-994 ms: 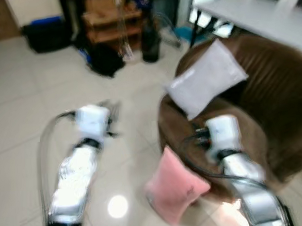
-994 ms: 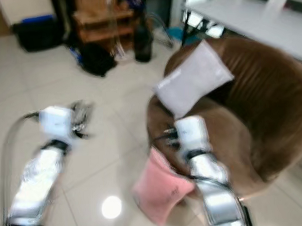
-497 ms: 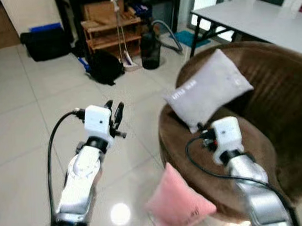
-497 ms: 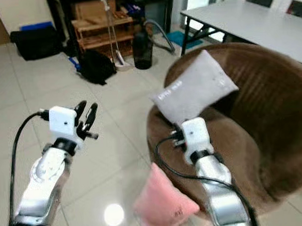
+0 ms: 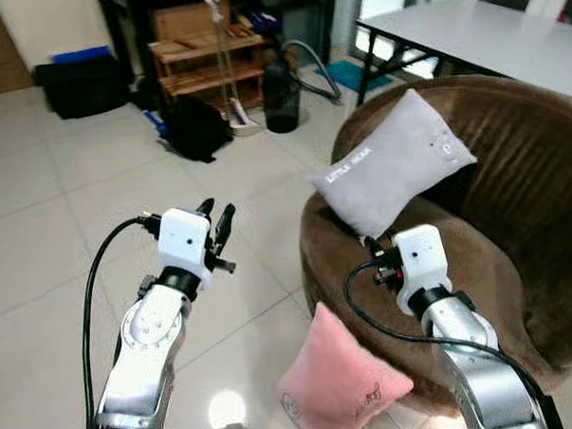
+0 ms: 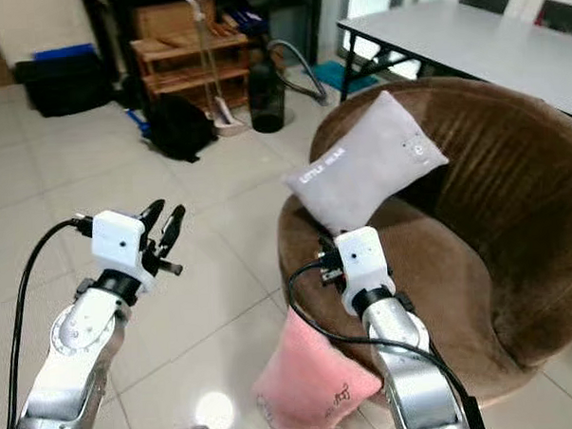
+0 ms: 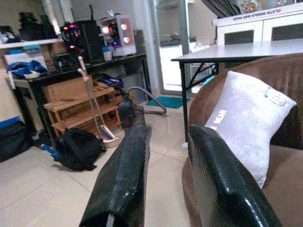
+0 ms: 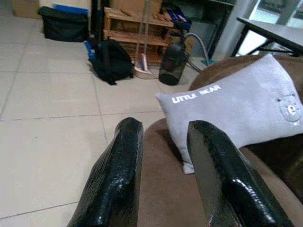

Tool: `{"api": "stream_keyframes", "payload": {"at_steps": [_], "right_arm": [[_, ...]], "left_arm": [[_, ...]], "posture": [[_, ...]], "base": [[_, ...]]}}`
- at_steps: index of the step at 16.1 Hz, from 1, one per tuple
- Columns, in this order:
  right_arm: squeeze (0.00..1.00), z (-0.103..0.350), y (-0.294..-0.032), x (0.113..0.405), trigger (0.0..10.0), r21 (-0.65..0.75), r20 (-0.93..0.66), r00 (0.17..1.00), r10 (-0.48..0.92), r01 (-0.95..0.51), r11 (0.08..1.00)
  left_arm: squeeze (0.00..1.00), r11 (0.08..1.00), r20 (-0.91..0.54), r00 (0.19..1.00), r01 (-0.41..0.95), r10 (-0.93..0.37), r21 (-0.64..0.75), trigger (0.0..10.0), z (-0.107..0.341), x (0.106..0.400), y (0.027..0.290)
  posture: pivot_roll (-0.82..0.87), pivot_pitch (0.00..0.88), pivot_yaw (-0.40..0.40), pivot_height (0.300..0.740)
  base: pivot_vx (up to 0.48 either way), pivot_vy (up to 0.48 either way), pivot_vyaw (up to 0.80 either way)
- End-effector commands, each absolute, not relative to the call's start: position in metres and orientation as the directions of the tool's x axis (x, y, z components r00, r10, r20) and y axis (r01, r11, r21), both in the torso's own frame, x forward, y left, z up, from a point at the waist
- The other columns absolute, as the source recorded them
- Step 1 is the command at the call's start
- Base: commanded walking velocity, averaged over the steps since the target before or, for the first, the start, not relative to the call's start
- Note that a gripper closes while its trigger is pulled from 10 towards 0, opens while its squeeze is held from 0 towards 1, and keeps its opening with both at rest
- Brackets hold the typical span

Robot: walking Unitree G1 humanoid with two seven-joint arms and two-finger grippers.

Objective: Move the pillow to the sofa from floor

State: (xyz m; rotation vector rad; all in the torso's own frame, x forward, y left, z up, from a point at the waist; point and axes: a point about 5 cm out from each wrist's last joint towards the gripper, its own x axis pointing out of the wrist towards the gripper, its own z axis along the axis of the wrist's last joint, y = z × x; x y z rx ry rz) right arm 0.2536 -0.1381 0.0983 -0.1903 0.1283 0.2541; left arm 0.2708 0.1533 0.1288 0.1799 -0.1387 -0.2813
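A pink pillow [image 5: 341, 383] stands on the tiled floor, leaning against the base of the round brown sofa [image 5: 523, 214]. On the sofa seat lies a grey pillow [image 5: 393, 172] printed "LITTLE BEAR", propped against the backrest. My left gripper [image 5: 218, 211] is held up over the floor to the left of the sofa, open and empty. Its two black fingers [image 7: 128, 175] stand apart in the left wrist view. My right gripper [image 8: 163, 130] hovers over the sofa's front rim just below the grey pillow, open and empty, above and behind the pink pillow.
At the back stand a wooden shelf [image 5: 208, 52], a black backpack [image 5: 197, 128], a dark canister [image 5: 280, 86] with a hose and a black bag [image 5: 86, 81]. A grey table [image 5: 468, 31] stands behind the sofa. Open tiles [image 5: 49, 234] lie to the left.
The blurred view has steadied and shifted slightly. Both arms keep nearly the same raised pose. The pink pillow still leans on the sofa base.
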Motion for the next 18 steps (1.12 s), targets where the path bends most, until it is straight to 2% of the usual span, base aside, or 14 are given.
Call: {"api": "stream_keyframes", "payload": {"at_steps": [1,9,12,18], "right_arm": [[0.0,0.0993,-0.1398,0.2535,10.0,-0.179,-0.148,0.961,0.234,-0.259,0.949],[0.0,0.1005,-0.1412,0.2526,10.0,-0.187,-0.142,0.962,0.234,-0.259,0.948],[0.0,0.1007,-0.1423,0.2533,10.0,-0.193,-0.147,0.961,0.233,-0.259,0.946],[0.0,0.1004,-0.1428,0.2561,10.0,-0.199,-0.153,0.96,0.235,-0.263,0.944]], "left_arm": [[0.0,0.939,0.116,0.947,0.271,-0.299,0.211,10.0,0.1294,0.2697,0.153],[0.0,0.941,0.122,0.949,0.26,-0.29,0.217,10.0,0.129,0.2697,0.1517],[0.0,0.943,0.126,0.949,0.26,-0.289,0.208,10.0,0.129,0.2698,0.1511],[0.0,0.948,0.128,0.951,0.253,-0.28,0.192,10.0,0.1283,0.2698,0.1532]], "posture": [[-0.06,0.0,-0.01,0.64],[-0.06,0.011,-0.012,0.565],[-0.06,0.014,-0.015,0.565],[-0.06,0.015,-0.021,0.565]], "base": [[0.0,0.0,0.0],[0.0,0.0,0.0],[0.0,0.0,0.0],[0.331,0.0,0.0]]}}
